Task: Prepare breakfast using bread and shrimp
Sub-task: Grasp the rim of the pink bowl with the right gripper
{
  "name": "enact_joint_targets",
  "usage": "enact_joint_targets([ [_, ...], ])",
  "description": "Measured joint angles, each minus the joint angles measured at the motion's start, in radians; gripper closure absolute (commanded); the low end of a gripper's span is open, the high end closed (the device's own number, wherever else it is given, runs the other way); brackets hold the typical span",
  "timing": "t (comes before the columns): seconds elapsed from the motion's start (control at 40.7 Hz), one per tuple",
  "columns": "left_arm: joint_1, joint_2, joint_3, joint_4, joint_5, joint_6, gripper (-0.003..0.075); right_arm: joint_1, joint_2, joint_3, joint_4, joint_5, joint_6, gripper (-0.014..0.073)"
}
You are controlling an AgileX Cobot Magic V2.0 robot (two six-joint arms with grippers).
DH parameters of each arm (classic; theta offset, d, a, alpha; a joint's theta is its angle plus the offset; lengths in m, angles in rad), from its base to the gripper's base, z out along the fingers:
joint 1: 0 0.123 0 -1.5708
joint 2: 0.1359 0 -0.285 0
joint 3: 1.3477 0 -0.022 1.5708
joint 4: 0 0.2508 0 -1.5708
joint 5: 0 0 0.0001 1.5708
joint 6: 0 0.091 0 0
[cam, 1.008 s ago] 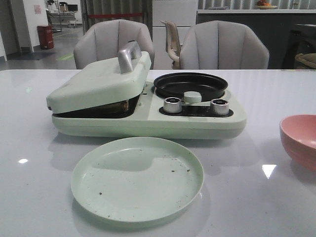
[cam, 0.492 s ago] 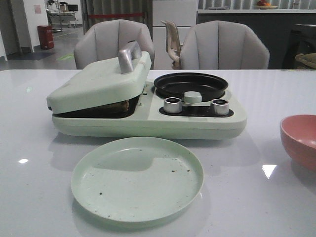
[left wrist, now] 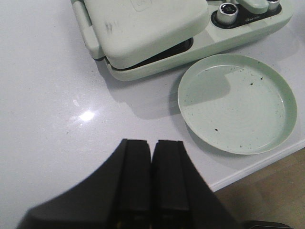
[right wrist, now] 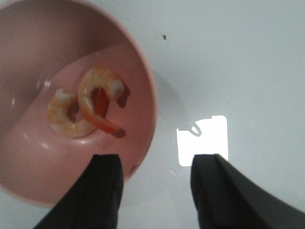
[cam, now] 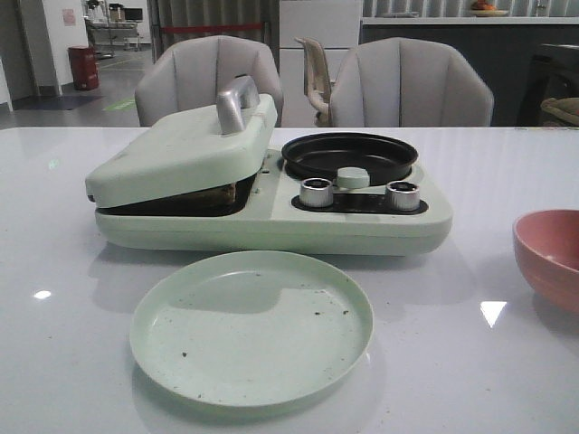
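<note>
Two curled shrimp (right wrist: pixel 88 107), orange-pink and white, lie touching each other in the pink bowl (right wrist: pixel 143 71). The right gripper (right wrist: pixel 155 191) hangs partly open over the bowl's rim. The left gripper (left wrist: pixel 151 179) has its fingers pressed together, holding nothing, near the green plate (left wrist: pixel 267 143).

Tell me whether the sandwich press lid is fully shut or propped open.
Propped slightly open: the lid tilts, leaving a dark gap along its front edge where something brownish, possibly bread, shows.
</note>
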Motion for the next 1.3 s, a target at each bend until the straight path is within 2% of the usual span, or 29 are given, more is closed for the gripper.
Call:
enact_joint_targets([
  [0.246, 0.0, 0.0, 0.0, 0.0, 0.0, 0.0, 0.0619, 0.0, 0.154, -0.054, 0.002, -0.073, 0.0, 0.0159],
  [0.32, 0.0, 0.0, 0.0, 0.0, 0.0, 0.0, 0.0619, 0.0, 0.184, -0.061, 0.002, -0.086, 0.0, 0.0207],
  [0.565, 0.0, 0.0, 0.0, 0.0, 0.0, 0.0, 0.0619, 0.0, 0.215, -0.063, 0.004, -0.098, 0.0, 0.0465],
  [0.738, 0.0, 0.0, 0.0, 0.0, 0.0, 0.0, 0.0619, 0.0, 0.215, -0.067, 0.009, -0.096, 0.0, 0.0557],
  [1.082, 0.0, 0.0, 0.0, 0.0, 0.0, 0.0, 0.0619, 0.0, 0.204, -0.067, 0.015, -0.094, -0.026, 0.0559],
  [1.303, 0.0, 0.0, 0.0, 0.0, 0.0, 0.0, 0.0619, 0.0, 0.1, -0.075, 0.014, -0.089, -0.038, 0.0559],
])
